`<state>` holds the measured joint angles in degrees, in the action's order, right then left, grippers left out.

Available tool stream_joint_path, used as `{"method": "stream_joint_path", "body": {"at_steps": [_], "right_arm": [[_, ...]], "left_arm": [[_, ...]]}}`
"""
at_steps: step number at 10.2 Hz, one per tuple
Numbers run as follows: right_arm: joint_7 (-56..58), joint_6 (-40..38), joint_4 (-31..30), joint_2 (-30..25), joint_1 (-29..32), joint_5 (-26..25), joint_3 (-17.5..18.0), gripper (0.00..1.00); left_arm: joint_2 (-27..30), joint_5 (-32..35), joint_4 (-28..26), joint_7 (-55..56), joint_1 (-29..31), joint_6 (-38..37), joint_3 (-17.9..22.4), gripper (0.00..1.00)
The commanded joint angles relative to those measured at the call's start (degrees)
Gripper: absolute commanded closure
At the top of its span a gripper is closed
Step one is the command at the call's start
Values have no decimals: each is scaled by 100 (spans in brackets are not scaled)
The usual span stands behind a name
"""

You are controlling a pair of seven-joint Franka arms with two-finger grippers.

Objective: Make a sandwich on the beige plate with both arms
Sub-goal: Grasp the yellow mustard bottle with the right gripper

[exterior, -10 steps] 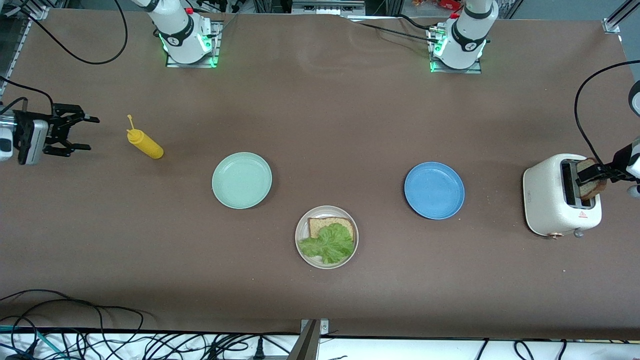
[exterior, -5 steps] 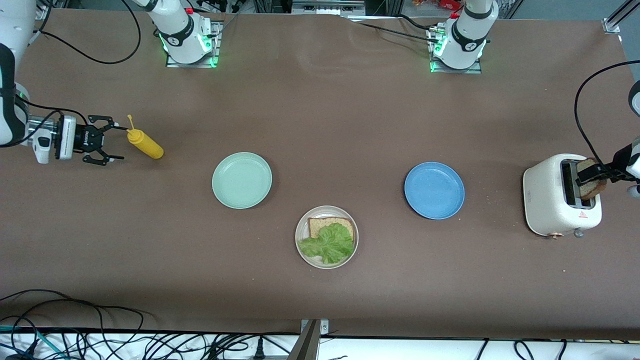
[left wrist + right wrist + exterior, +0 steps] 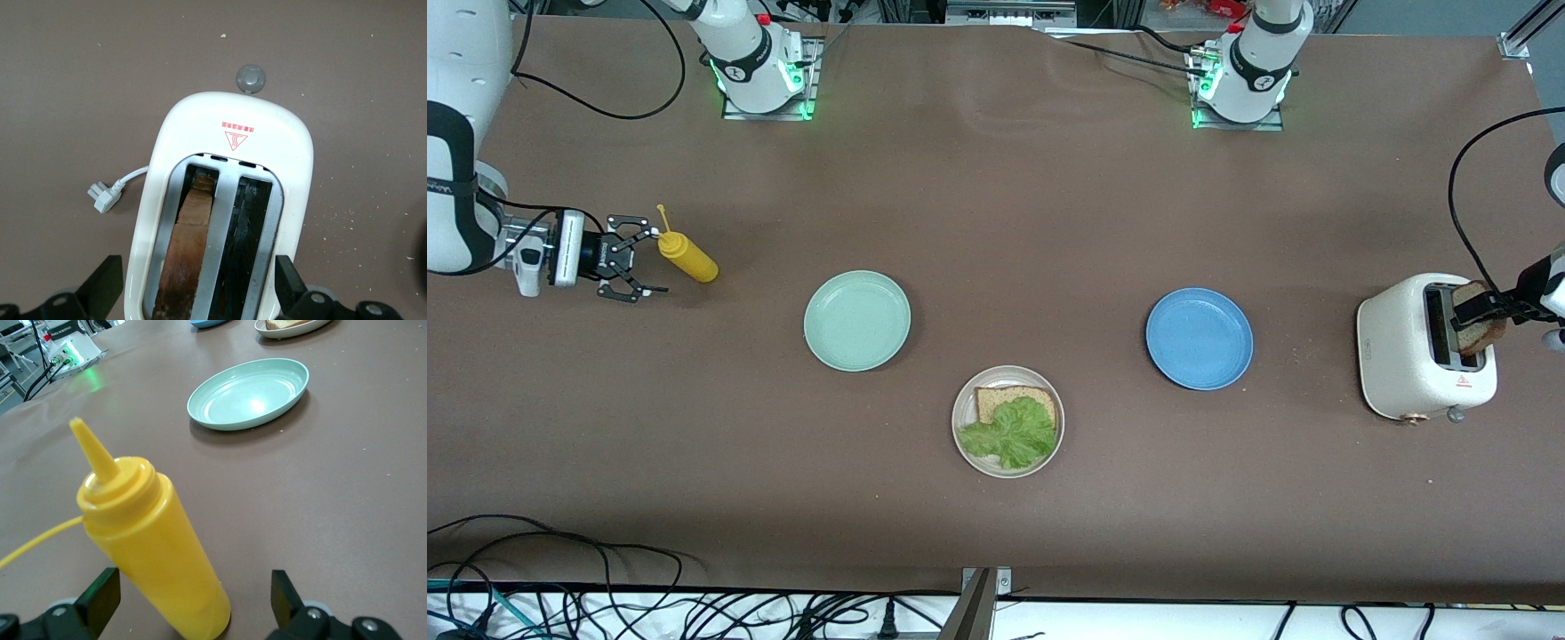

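Even overhead light is falling across the brown table, leaving only soft, short shadows beside the yellow bottle and toaster. A pale sheen is glinting inside the green plate. Green lamps are glowing at both arm bases.

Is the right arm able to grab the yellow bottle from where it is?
Probably yes. The right gripper is open and right beside the yellow bottle, which stands upright between its fingers in the right wrist view, with nothing in between.
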<state>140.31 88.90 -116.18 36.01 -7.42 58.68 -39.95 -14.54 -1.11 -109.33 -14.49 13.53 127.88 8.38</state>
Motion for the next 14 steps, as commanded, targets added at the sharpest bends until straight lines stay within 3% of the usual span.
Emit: {"method": "stream_joint_path", "body": {"at_steps": [1,9,10,11,12,13,14], "right_arm": [[190,-92,-98,91,13,266,4,0],[374,-794,-124,477,162,478,48,0],[444,-813,-116,486,214,495,66,8],[471,-813,-116,486,206,556,75,35],[471,-787,-116,486,189,609,84,77],[480,-769,-116,486,162,670,84,99],[480,-760,-116,504,154,671,84,100]], "left_arm": [[118,120,-79,17,36,0,-38,0],[118,120,-79,17,36,0,-38,0],[118,120,-79,17,36,0,-38,0],[118,120,-79,17,36,0,-38,0],[118,120,-79,17,36,0,-38,0],[118,120,-79,17,36,0,-38,0],[118,120,-79,17,36,0,-38,0]]}}
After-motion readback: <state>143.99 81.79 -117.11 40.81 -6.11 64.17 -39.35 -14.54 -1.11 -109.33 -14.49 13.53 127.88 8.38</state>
